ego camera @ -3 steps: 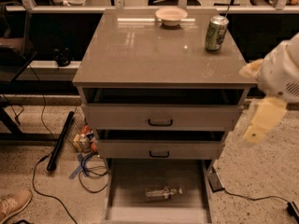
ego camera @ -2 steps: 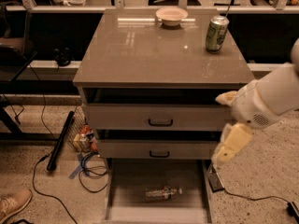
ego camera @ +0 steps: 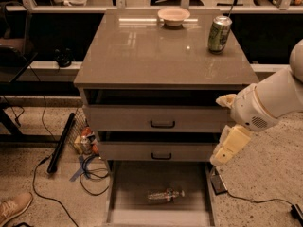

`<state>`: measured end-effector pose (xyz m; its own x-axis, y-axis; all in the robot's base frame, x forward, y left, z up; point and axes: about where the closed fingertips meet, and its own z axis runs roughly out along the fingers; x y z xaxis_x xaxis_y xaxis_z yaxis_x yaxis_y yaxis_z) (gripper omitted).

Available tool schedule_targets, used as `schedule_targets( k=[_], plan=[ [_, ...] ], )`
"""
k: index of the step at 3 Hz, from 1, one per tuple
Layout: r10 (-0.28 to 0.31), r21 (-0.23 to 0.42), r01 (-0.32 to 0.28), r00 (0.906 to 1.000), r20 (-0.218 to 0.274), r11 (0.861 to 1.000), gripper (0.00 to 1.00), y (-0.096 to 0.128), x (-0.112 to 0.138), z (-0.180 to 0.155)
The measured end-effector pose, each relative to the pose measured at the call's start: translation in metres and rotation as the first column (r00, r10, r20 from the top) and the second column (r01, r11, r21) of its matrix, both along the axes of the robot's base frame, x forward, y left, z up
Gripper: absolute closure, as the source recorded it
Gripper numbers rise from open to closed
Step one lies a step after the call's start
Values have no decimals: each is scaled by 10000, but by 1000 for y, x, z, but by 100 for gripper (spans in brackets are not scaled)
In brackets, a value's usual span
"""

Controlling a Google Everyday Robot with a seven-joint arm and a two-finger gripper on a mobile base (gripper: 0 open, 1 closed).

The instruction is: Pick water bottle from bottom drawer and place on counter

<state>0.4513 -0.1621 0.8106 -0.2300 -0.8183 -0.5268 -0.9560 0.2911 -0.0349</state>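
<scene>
The water bottle is clear plastic and lies on its side in the open bottom drawer, near the middle of the tray. My gripper hangs at the cabinet's right front corner, level with the two upper drawers, above and to the right of the bottle. Its pale fingers stand apart and hold nothing. The counter is the glossy slab on top of the cabinet.
A green soda can and a pale bowl stand at the back of the counter. The two upper drawers with black handles are slightly ajar. Cables, a black bar and small items lie on the floor to the left.
My arm has moved left and down, from beside the counter's right edge to the cabinet's right front corner. The bottle has not moved.
</scene>
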Motion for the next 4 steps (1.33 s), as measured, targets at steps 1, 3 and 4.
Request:
schedule_targets(
  k=[1,3,4],
  plan=[
    [225,142,-225,9997,-5,9996,0,5,-1,-20],
    [1002,903,-957,9939,-471,9913,0,43,-10,-168],
    [953,807,-912,9943,-481,9926,0,43,-10,-171]
  ],
)
